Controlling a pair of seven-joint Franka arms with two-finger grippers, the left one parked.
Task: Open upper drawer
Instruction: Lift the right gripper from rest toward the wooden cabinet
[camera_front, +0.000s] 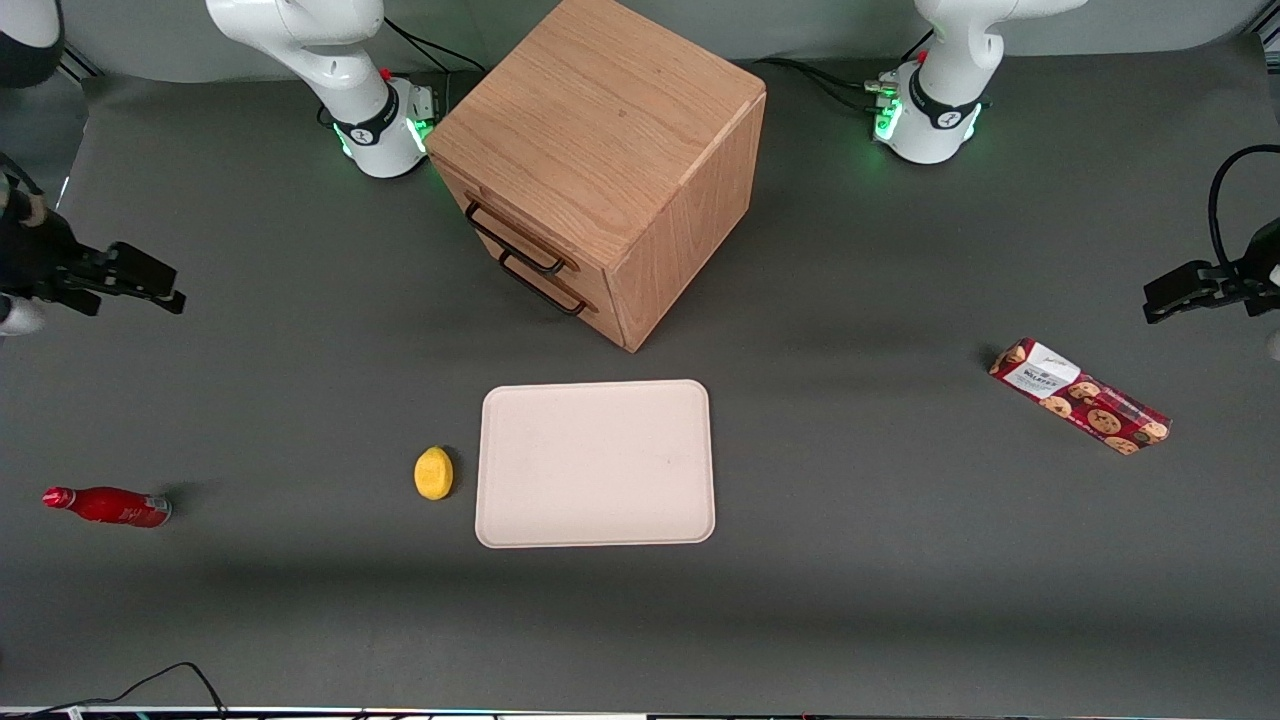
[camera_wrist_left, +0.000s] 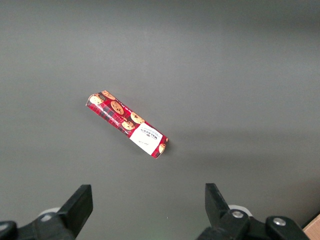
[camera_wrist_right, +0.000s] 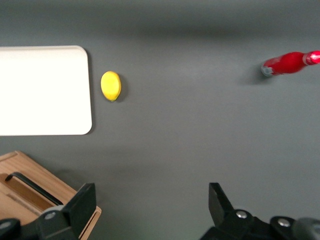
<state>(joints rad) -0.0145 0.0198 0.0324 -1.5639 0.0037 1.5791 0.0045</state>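
The oak cabinet (camera_front: 600, 130) stands at the middle of the table, turned at an angle so its front faces the working arm's end. The upper drawer (camera_front: 520, 232) is the topmost one, shut flush, with a thin dark bar handle (camera_front: 513, 240). The lower drawer (camera_front: 560, 292) below it is also shut. My right gripper (camera_front: 165, 285) hovers far off toward the working arm's end, well apart from the cabinet, open and empty. In the right wrist view the gripper (camera_wrist_right: 150, 205) is wide open over bare table, with a corner of the cabinet (camera_wrist_right: 55, 187) beside one finger.
A cream tray (camera_front: 595, 465) lies nearer the front camera than the cabinet, with a yellow lemon (camera_front: 433, 472) beside it. A red bottle (camera_front: 110, 506) lies at the working arm's end. A red cookie box (camera_front: 1080, 396) lies toward the parked arm's end.
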